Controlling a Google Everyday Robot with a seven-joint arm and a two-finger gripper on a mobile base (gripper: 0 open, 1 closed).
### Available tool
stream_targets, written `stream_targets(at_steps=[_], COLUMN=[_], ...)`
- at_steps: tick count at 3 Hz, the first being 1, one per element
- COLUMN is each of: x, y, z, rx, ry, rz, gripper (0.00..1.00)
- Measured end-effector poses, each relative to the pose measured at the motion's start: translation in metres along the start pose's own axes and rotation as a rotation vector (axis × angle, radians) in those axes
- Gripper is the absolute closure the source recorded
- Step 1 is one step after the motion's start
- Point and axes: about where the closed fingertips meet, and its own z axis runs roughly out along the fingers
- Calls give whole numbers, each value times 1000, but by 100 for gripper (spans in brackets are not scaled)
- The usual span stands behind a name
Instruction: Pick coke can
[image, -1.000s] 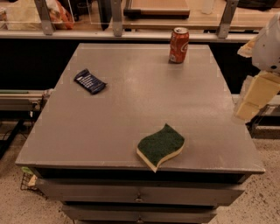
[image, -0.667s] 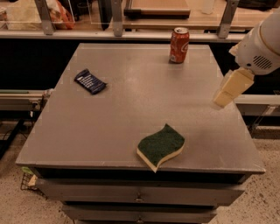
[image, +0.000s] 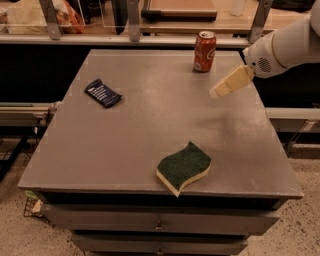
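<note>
The coke can (image: 204, 51) is red with white lettering and a silver top. It stands upright near the far right edge of the grey table (image: 150, 125). My gripper (image: 217, 92) comes in from the right on a white arm, its cream-coloured fingers (image: 231, 81) pointing down-left over the table. It hovers to the right of the can and a little nearer to me, apart from it, and holds nothing that I can see.
A green and cream sponge (image: 184, 167) lies near the table's front edge. A dark blue snack packet (image: 103, 93) lies at the left. A shelf with metal posts (image: 134, 20) runs behind the table.
The arm has swung in from the table's right edge, moving left and back toward the can. The can, sponge and packet have not moved.
</note>
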Motion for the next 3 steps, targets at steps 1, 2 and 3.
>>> stream_targets(at_steps=[1, 2, 3], x=[0, -9, -31], y=[0, -10, -43], z=[0, 14, 48], rx=[0, 14, 50], ry=[0, -57, -183], rz=[0, 25, 100], gripper=[0, 0, 0])
